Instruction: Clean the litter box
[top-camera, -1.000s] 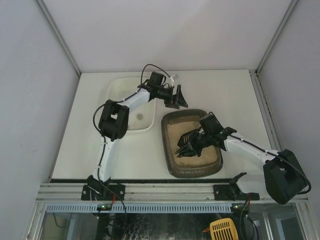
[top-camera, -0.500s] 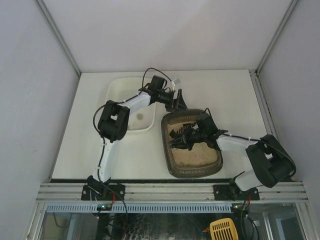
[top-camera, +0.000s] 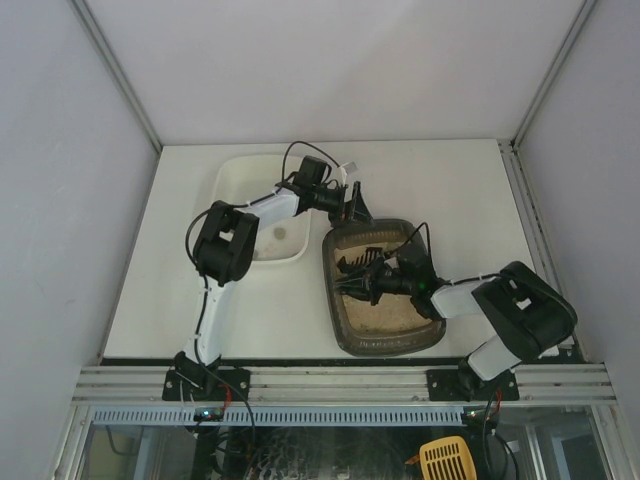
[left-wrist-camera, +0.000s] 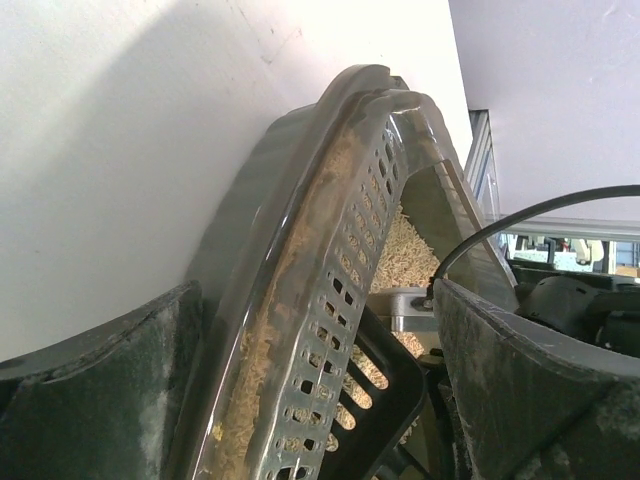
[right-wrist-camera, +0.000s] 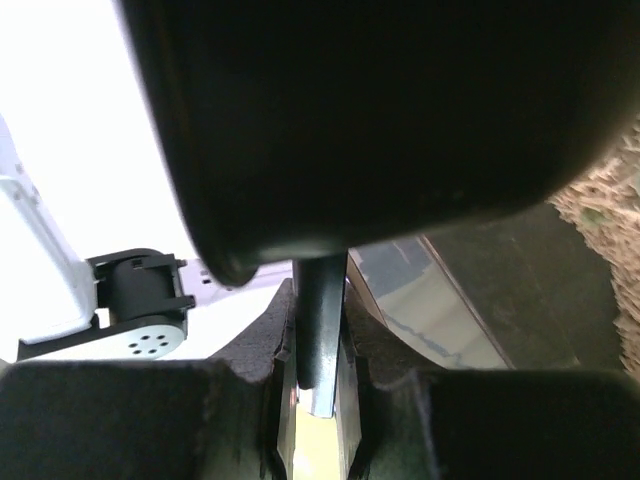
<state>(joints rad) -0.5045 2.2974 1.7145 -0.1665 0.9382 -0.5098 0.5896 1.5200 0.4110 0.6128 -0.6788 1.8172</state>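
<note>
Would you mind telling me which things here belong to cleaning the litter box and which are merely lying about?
In use: litter box; white tub for the clumps; black scoop in the right gripper; left gripper open at the box's rim.
Lying about: yellow object below the table.

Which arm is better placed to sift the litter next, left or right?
Right. The right fingers are shut on the handle of the black scoop, which sits inside the litter box. The left fingers stand open across the box's far rim, holding no tool.
</note>
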